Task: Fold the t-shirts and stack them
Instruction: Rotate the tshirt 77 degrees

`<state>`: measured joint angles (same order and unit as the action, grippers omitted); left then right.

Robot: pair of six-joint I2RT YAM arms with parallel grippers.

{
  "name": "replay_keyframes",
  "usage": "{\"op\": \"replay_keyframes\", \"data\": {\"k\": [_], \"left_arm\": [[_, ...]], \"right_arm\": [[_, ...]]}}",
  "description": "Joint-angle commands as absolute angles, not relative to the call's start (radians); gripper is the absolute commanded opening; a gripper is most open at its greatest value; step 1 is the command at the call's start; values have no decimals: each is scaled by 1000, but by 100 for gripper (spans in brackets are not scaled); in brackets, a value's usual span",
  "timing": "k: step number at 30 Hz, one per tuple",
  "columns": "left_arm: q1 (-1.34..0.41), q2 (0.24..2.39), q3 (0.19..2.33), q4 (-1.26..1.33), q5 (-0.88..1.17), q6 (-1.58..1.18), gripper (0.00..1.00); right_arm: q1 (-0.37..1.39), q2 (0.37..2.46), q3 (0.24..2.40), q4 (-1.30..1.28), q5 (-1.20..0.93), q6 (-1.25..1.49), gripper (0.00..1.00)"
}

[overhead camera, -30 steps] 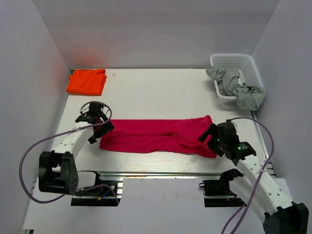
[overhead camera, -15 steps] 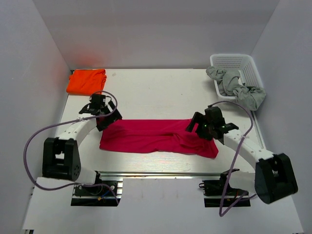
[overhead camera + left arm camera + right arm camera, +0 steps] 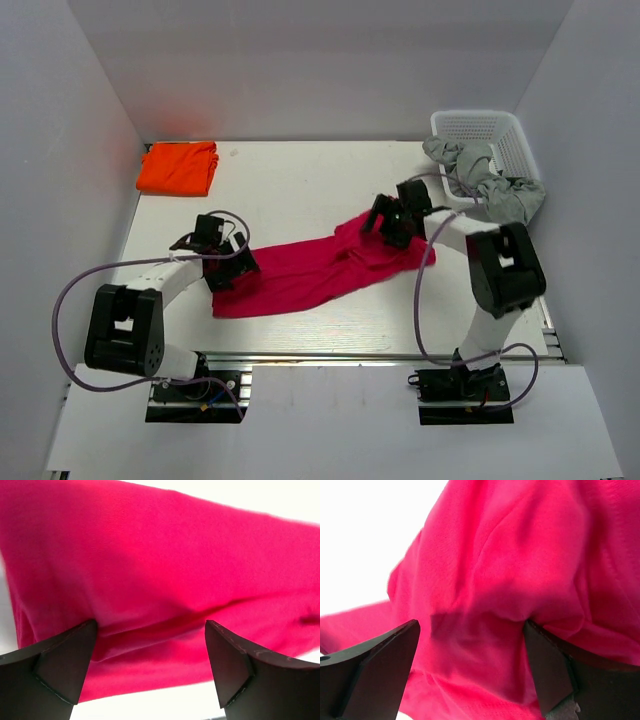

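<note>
**Risking a skewed, rucked fold on the magenta shirt**

The magenta-red t-shirt (image 3: 310,275) lies on the table (image 3: 300,180) as a long, narrow band. Its long axis slants from the near-left up to the far-right, so the right end sits farther from the arm bases than the left. I cannot tell which end is the collar.

The left gripper (image 3: 151,630) sits at the band's left end with its fingers spread and no cloth pinched between them. The right gripper (image 3: 471,625) is spread in the same way over the right end, where the cloth humps and creases.

Since neither hand is closed on fabric, a lift now would probably leave the shirt behind. Pressing and sliding could ruck it further, most of all at the wrinkled right end. Closing on that hump might catch only the top layer and let the fold fall open. An end-to-end fold along the slanted band would likely leave the edges mismatched.

The orange t-shirt (image 3: 178,167) rests folded in the far-left corner, well apart from the magenta one. A loosely gathered bundle could spill on the way there.
</note>
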<state>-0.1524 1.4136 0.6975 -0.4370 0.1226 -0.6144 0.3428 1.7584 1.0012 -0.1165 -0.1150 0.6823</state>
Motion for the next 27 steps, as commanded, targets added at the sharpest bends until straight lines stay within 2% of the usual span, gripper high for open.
{"op": "replay_keyframes", "data": {"k": [1, 3, 6, 7, 12, 17, 27], "left_arm": [[-209, 1517, 606, -599, 259, -606, 100], [-241, 1549, 618, -641, 273, -595, 100], [-282, 1559, 638, -699, 305, -574, 100], [-293, 1559, 650, -715, 325, -574, 100], [-341, 1530, 716, -817, 348, -555, 100], [-414, 1497, 726, -770, 498, -502, 100], [-529, 1508, 735, -709, 512, -492, 100]], "right_arm": [[336, 1937, 1125, -69, -175, 568, 90], [325, 2072, 1210, -92, -222, 510, 90], [321, 2234, 1504, -196, -261, 447, 90], [319, 2281, 1541, -213, -261, 428, 90], [307, 2390, 1771, -253, -248, 431, 90], [305, 2479, 1916, -302, -281, 407, 90], [302, 2473, 2003, -379, -230, 293, 90]]}}
